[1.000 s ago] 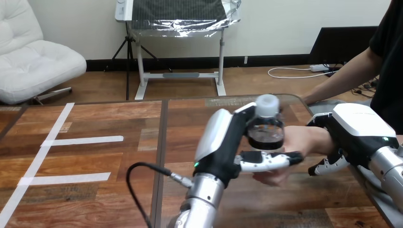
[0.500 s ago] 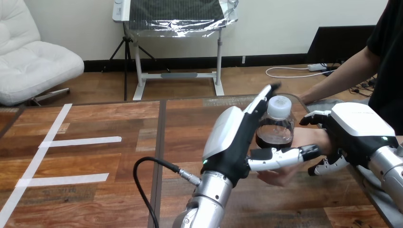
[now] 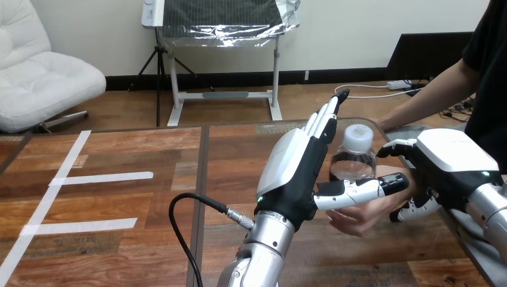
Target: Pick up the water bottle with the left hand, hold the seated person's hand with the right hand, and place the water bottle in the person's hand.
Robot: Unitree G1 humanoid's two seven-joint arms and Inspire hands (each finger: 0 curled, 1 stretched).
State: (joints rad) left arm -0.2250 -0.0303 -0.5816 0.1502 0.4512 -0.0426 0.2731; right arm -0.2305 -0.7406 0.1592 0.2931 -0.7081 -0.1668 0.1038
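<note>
The clear water bottle (image 3: 354, 158) with a white cap stands upright on the person's upturned hand (image 3: 362, 216), right of the table's middle. My left hand (image 3: 297, 173) is open just left of the bottle. Its fingers (image 3: 323, 122) point straight up beside the bottle, and its thumb (image 3: 360, 189) stretches across in front of the bottle's base. My right hand (image 3: 447, 162) is at the right, over the person's wrist. Its fingers curl over the top of the wrist and its thumb curls beneath.
The wooden table (image 3: 119, 203) carries white tape strips (image 3: 98, 177) on its left half. A black cable (image 3: 190, 222) loops out from my left forearm. The person's other arm (image 3: 425, 103) reaches down to the table's far right edge.
My left hand's fingers have straightened and let go of the bottle, which now rests on the person's palm, a little further right. My right hand has stayed on the wrist.
</note>
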